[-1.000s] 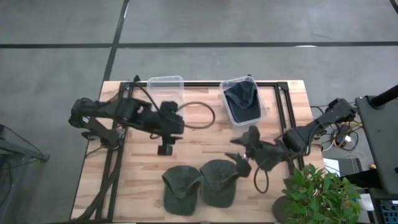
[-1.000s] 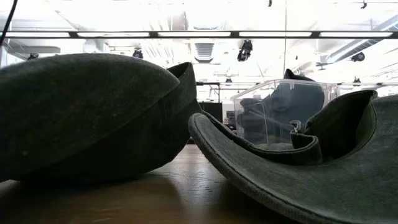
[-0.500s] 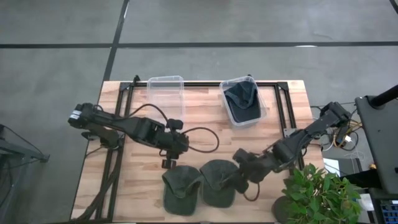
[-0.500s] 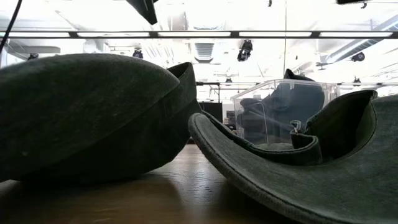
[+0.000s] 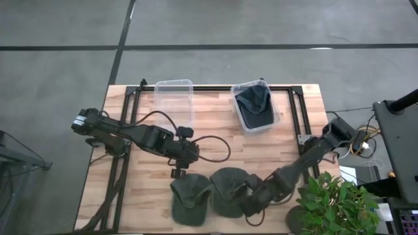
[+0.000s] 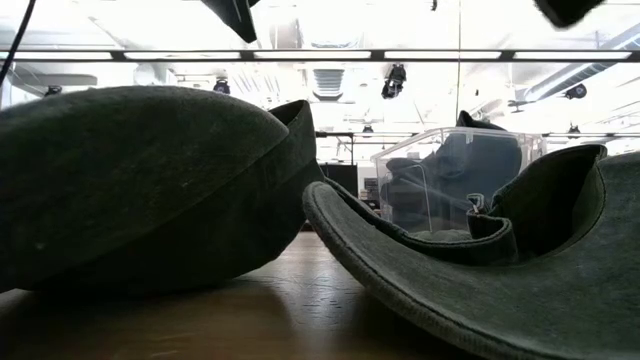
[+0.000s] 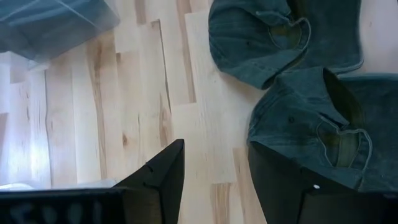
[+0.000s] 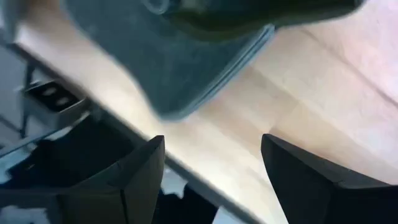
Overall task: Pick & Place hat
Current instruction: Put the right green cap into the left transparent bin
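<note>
Right gripper (image 5: 250, 203) now lower over table (image 5: 215, 140).

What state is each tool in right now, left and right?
Left tool: open, empty, high above the table, behind the left hat.
Right tool: open, empty, at the edge of the right hat.

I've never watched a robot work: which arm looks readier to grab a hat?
Probably the right. The left arm's open gripper hovers high above the table, behind the left hat. The right gripper, also open, sits at the right hat's edge, near the table's edge.
</note>
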### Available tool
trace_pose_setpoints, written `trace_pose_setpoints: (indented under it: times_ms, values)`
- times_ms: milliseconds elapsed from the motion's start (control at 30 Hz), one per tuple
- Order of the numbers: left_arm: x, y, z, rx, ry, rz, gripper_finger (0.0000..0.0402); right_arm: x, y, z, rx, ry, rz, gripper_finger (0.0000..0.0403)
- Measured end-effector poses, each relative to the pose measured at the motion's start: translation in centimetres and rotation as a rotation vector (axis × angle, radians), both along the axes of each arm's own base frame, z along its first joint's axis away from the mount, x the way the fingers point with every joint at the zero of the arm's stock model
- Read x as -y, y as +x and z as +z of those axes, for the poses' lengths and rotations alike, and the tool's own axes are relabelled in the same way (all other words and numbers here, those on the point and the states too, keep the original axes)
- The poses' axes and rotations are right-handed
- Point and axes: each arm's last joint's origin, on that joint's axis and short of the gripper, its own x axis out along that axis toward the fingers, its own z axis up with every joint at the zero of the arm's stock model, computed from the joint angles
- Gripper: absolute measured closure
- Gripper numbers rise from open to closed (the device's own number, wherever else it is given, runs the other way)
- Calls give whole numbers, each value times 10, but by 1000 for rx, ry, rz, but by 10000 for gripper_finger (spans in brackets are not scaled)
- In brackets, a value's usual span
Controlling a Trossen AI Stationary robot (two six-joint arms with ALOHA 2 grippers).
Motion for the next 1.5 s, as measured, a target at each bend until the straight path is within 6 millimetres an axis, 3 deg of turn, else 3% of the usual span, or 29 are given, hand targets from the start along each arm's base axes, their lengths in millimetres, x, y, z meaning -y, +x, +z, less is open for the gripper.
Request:
trace_pose_setpoints:
  times_ms: [133,367,933,1100,1300,1500]
  values:
    - [0,1,1,13,2,-9,232,-4,7,-19,-20,-52,27,150]
    - [0,1,1,16,-2,-4,232,-7,12,-36,-31,-119,65,167]
    - [0,1,1,18,-9,7,232,0,18,-44,56,-214,69,177]
    - [0,1,1,18,-8,7,232,2,17,-45,62,-237,77,238]
    - [0,1,1,18,-8,7,232,4,16,-43,57,-259,113,370]
    - [0,1,1,17,-8,7,232,9,7,-29,-28,-314,130,388]
